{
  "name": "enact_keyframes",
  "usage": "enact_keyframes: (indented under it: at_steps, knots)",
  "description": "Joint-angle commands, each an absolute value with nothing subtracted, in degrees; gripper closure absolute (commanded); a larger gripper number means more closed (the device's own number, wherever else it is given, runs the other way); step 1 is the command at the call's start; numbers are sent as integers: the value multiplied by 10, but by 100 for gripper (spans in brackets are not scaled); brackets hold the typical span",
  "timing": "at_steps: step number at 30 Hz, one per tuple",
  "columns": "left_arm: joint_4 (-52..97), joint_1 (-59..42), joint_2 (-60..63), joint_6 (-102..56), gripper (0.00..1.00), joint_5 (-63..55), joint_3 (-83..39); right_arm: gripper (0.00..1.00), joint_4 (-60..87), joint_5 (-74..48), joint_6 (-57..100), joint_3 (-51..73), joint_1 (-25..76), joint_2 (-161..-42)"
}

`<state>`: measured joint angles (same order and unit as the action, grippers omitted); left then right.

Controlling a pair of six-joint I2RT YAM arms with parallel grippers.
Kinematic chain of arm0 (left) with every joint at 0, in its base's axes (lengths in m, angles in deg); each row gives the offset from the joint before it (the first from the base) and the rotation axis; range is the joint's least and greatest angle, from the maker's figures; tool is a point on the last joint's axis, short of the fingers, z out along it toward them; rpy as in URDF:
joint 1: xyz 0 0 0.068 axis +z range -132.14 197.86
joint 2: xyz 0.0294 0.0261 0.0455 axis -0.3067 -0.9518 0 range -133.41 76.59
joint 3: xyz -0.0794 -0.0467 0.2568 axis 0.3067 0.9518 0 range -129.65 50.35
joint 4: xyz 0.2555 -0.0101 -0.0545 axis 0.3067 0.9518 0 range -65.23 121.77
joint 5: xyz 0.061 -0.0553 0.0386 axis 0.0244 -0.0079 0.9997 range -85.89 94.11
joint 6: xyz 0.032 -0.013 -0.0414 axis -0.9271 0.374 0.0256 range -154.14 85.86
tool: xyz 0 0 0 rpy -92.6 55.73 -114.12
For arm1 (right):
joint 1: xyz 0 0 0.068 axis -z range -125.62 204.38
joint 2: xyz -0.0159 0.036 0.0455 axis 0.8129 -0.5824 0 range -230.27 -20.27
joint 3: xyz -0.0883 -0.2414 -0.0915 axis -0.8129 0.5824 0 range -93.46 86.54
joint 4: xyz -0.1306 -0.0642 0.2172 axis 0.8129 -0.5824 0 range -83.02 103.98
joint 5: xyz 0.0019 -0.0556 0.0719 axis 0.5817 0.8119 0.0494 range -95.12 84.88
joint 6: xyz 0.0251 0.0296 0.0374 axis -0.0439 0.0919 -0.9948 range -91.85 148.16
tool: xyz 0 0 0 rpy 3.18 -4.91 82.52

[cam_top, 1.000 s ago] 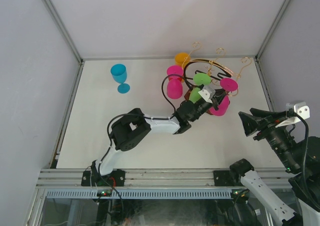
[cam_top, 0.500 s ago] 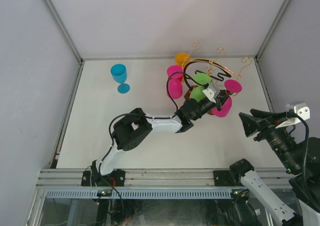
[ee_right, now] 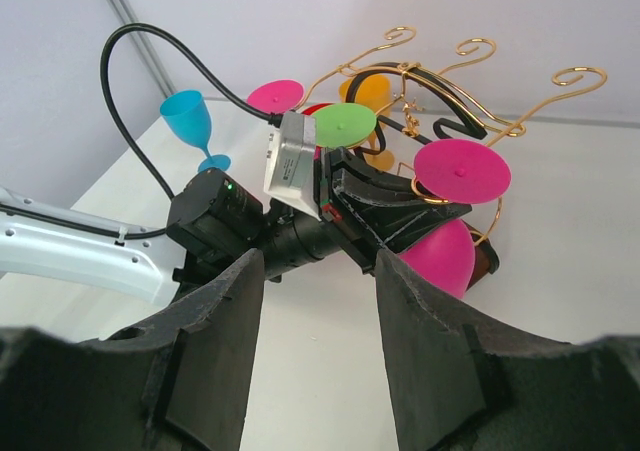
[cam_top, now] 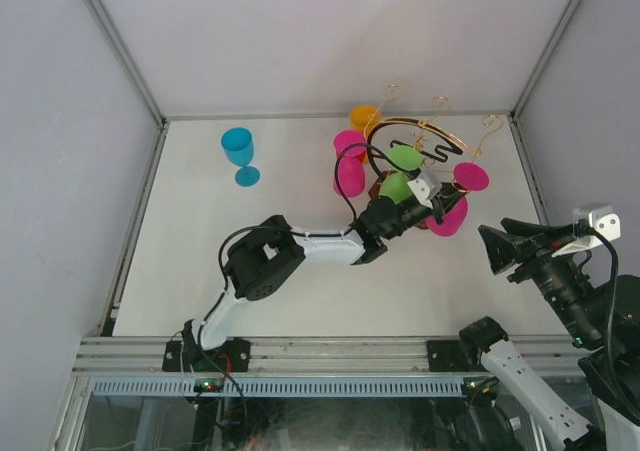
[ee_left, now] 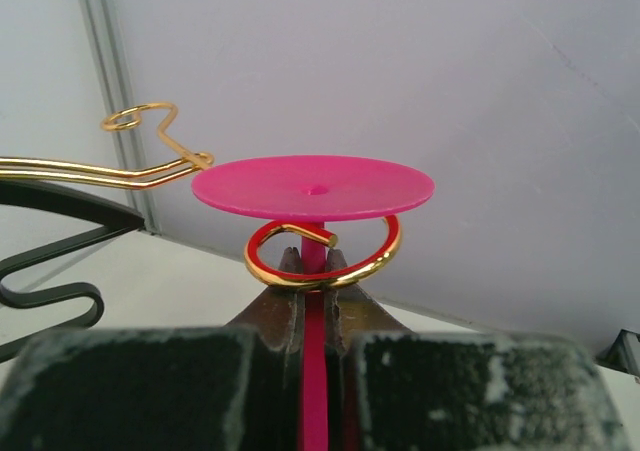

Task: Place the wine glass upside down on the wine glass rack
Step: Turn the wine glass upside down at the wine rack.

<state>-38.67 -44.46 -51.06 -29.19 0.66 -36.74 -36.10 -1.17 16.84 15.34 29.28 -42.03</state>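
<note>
Stem up and bowl down, the pink glass (cam_top: 447,216) hung in the left tool (cam_top: 430,203), which was clamped shut on the stem. It was at the near right side of the rack (cam_top: 440,136), which stood at the far right of the table (cam_top: 200,271).

From the left wrist, the glass's flat foot (ee_left: 313,186) sat level just above a gold curl at the end of one rack arm. The stem ran down through that curl into the closed fingers. Whether the foot touched the wire could not be told.

A green glass (cam_top: 403,158) hung in the rack just left of the tool. Another pink glass (cam_top: 349,176) was at the rack's left side and an orange glass (cam_top: 364,117) at its far side. A blue glass (cam_top: 238,149) stood upright on the table at the far left, well apart from the rack.

At the near right, the right tool (cam_top: 500,246) hovered well apart from the rack and pointed toward it. Its jaws were parted and held nothing.
</note>
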Motion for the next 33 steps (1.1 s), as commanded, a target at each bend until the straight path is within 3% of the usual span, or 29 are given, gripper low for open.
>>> enact_keyframes:
  at_steps: [1,9,29,33]
  knots:
    - [-437,-451,-504,-298,100,-42,-372,52,-353,-8,166,145,295,-419]
    - [-466,-457,-488,-312,100,-46,-342,52,-351,-7,169,145,295,-419]
    - [-531,-459,-457,-299,100,91,-256,52,-351,-8,169,146,295,-425]
    - [-512,-458,-454,-297,94,100,-256,52,-351,-9,167,146,295,-424]
